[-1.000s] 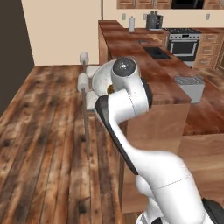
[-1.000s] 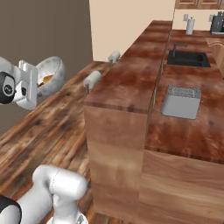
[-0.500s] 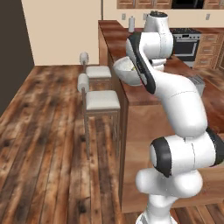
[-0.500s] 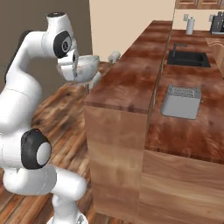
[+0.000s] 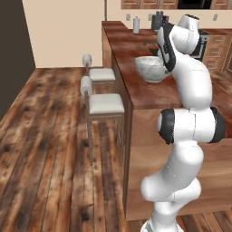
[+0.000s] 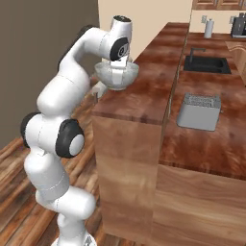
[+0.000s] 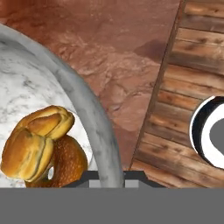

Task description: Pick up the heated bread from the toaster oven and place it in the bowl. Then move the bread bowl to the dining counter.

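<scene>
The white marbled bowl [image 5: 151, 68] [image 6: 116, 76] hangs just above the near end of the dining counter [image 6: 139, 96], by its stool-side edge. My gripper [image 6: 116, 73] [image 7: 107, 176] comes down from above and is shut on the bowl's rim [image 7: 98, 127]. In the hand view the heated bread [image 7: 37, 146], lumpy and golden-orange, lies inside the bowl on a darker brown piece. I cannot tell whether the bowl's base touches the counter top. The toaster oven is the grey boxy appliance on the lower counter.
Two white-cushioned stools [image 5: 105, 103] [image 5: 100, 73] stand along the counter's floor side. Behind the bar top, on the lower counter, sit a grey boxy appliance [image 6: 199, 111] and a sink [image 6: 204, 64]. Wooden floor lies to the left.
The arm has swung the bowl from over the floor by the stools across to above the counter top. The grip on the rim has stayed shut.
</scene>
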Robot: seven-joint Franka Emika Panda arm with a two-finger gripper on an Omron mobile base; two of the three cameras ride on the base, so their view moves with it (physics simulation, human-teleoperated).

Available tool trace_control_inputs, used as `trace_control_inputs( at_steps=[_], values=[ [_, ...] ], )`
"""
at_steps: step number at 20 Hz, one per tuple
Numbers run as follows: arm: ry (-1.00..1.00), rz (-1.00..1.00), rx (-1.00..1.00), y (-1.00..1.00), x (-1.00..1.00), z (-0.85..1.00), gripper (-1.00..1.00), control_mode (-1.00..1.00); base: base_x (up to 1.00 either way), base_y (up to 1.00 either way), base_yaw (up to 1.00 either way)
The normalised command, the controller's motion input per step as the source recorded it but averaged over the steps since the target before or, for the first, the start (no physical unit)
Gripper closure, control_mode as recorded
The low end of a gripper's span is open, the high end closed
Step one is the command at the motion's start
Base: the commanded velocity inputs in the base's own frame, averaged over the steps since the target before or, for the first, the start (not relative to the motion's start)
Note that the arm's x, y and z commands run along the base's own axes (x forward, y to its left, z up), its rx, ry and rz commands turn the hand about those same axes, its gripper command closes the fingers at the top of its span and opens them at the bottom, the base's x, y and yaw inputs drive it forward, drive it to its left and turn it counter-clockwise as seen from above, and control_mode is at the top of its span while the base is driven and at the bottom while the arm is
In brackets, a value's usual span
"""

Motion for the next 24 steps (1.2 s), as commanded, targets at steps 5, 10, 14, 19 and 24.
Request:
trace_control_inputs(
  at_steps=[5,10,14,19,24],
  values=[
    [-0.23,-0.01,0.00,-0.32,1.00,-0.94,1.00,-1.00,0.00,0.00,0.00],
    [-0.07,-0.04,-0.02,0.04,0.68,-0.46,-1.00,-1.00,0.00,0.00,0.00],
    [0.01,-0.08,0.00,0.00,-0.26,0.11,-1.00,-1.00,0.00,0.00,0.00],
    [-0.20,-0.06,0.00,0.00,-0.90,0.44,-1.00,-1.00,0.00,0.00,0.00],
    [-0.49,0.00,-0.04,0.00,-1.00,0.17,-1.00,-1.00,0.00,0.00,0.00]
  ],
)
